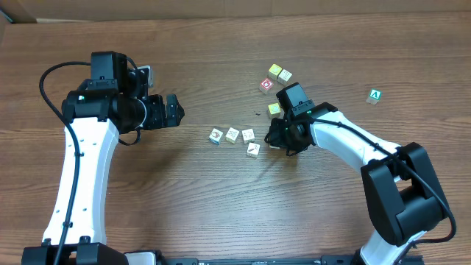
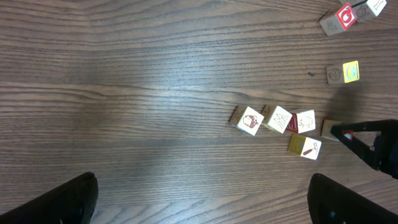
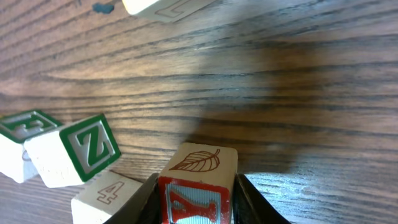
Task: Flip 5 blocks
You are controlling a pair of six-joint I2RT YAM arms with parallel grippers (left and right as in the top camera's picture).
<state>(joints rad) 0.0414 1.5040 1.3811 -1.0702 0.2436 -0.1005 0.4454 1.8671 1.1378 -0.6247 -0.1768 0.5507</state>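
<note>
1. The left gripper (image 1: pixel 175 112) hovers over the bare table (image 1: pixel 221 213), well left of all the cubes. Its fingers are spread wide and hold nothing.
2. The right gripper (image 1: pixel 274 137) is low at the right end of the block cluster. Its fingers (image 3: pixel 142 202) press against both sides of the leaf block (image 3: pixel 198 163).
3. The leaf block shows a leaf outline on its upper face and a red-bordered letter on the face towards the camera. I cannot tell whether it touches the table.
4. Three blocks (image 1: pixel 232 135) lie in a close row just left of the right gripper. A fourth block (image 1: pixel 253 149) lies just below the row's right end.
5. A yellow-topped cube (image 1: pixel 274 109) lies just beyond the right gripper. A green cube (image 1: pixel 375 96) lies well apart to the right.
</note>
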